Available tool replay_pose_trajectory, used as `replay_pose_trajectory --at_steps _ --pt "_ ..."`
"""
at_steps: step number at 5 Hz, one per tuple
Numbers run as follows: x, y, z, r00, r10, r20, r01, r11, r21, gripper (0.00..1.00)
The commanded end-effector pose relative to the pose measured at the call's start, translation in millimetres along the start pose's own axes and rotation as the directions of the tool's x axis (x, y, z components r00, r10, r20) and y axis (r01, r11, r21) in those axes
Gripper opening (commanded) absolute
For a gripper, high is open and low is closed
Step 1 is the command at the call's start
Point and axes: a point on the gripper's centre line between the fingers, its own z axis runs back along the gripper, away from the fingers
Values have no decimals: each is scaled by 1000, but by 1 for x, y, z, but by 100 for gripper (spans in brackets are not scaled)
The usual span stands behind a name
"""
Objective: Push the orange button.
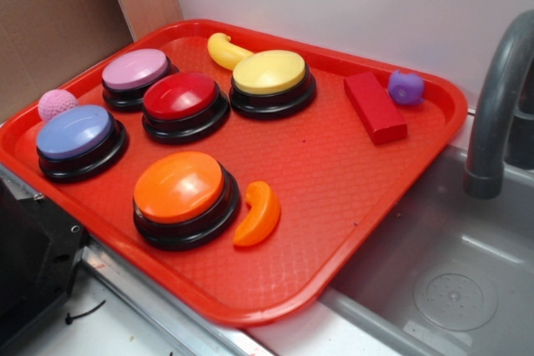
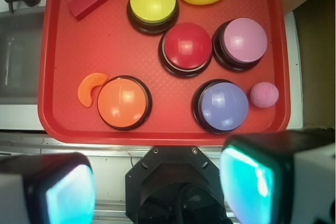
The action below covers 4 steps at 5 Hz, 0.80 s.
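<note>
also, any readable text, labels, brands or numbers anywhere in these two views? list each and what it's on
None readable in either view.
The orange button, the red, yellow, pink and blue buttons: plain domes, no markings.
The red tray: only an embossed texture, no lettering.
The red block and the toys: blank.
The sink has a round embossed drain mark, no legible characters.
The gripper: no label visible.

Your exterior view looks down at a slant from one long side of the red tray (image 1: 350, 231), close enough that the tray fills most of the picture, with a grey sink (image 1: 450, 289) and faucet (image 1: 496, 114) at its right. Your wrist view hangs high above and looks almost straight down — the gripper (image 2: 157, 190) fingers (image 2: 68, 192) frame its bottom edge. Both views share the whole tray — the orange button (image 1: 179, 189) sits nearest each camera.
</note>
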Motion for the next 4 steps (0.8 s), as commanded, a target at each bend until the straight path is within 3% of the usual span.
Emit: replay_pose_trajectory --at_steps 1,2,3,4 --pt "0 0 0 1000 0 0 0 1000 0 100" --pt "36 -42 -55 966 -251 -60 253 966 42 100" --pt "41 -82 -96 890 -454 -51 457 888 61 100" --pt "37 -96 -132 856 -512 -77 516 854 62 100"
